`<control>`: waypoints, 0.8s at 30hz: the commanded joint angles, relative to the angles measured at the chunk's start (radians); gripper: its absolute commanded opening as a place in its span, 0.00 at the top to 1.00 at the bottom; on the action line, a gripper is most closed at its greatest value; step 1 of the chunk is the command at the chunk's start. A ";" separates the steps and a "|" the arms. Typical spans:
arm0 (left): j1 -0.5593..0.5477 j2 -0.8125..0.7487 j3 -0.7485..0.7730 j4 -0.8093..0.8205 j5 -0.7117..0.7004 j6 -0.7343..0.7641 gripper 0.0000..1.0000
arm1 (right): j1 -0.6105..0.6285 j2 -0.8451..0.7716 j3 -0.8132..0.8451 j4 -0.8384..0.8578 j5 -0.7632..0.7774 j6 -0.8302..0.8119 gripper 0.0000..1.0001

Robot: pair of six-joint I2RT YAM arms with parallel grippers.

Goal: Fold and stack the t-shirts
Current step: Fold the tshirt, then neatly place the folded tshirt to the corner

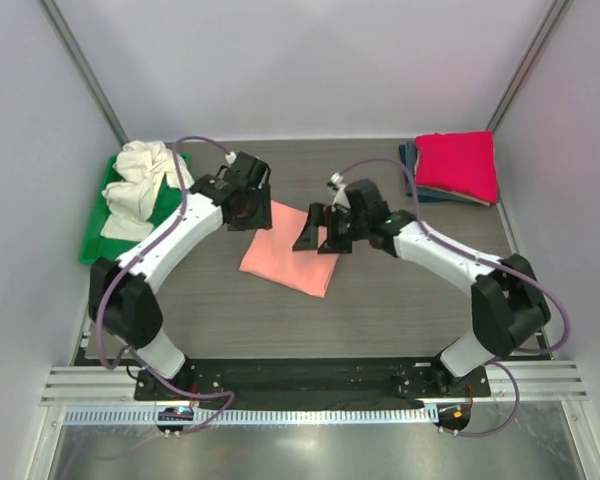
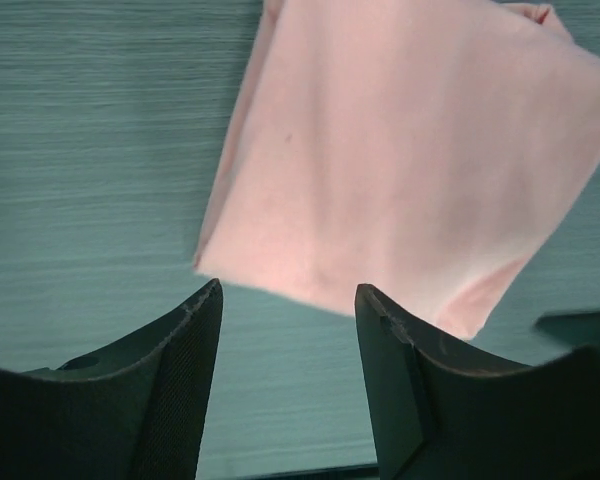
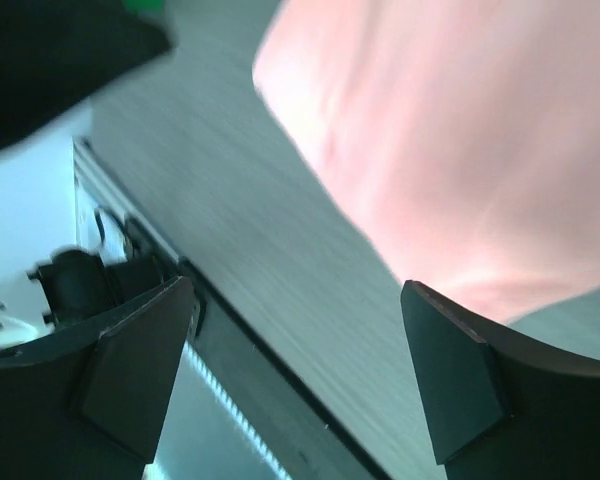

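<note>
Top view, pink shirt: you see the folded salmon-pink cotton t-shirt lying flat as a tilted rectangle mid-way across the grey wood-grain table, between the two arms.
Top view, left gripper: your left gripper sits over the shirt's far left corner; from here you cannot tell how its jaws stand.
Top view, right gripper: your right gripper is at the shirt's right edge, its black fingers spread.
Top view, other shirts: a crumpled cream-white t-shirt lies on the flat green plastic tray at the far left. A folded magenta-red t-shirt tops the dark blue t-shirts in the far right corner.
Left wrist view: your left gripper has its jaws apart with nothing between them. The salmon-pink shirt lies on the table just beyond the fingertips, one corner nearest them.
Right wrist view: your right gripper is spread wide and holds nothing. The blurred salmon-pink shirt fills the upper right, its edge close to the right-hand finger, with bare table between the jaws.
</note>
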 commanded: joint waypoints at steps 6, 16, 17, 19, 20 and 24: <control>0.004 -0.369 -0.201 -0.108 -0.067 0.018 0.43 | -0.272 -0.058 -0.015 -0.096 0.053 -0.100 0.05; 0.004 -0.753 -0.500 -0.082 -0.183 -0.013 0.42 | -0.392 0.171 0.031 0.044 0.008 -0.097 0.05; 0.002 -0.793 -0.496 -0.080 -0.188 -0.016 0.42 | -0.393 0.221 0.045 0.056 0.011 -0.094 0.06; 0.002 -0.821 -0.486 -0.086 -0.201 -0.013 0.41 | -0.394 0.270 0.060 0.097 0.004 -0.088 0.08; 0.004 -0.842 -0.485 -0.088 -0.214 -0.007 0.40 | -0.392 0.299 0.071 0.116 -0.009 -0.076 0.10; 0.004 -0.885 -0.523 -0.073 -0.260 -0.013 0.33 | -0.387 0.422 0.077 0.186 -0.047 -0.058 0.15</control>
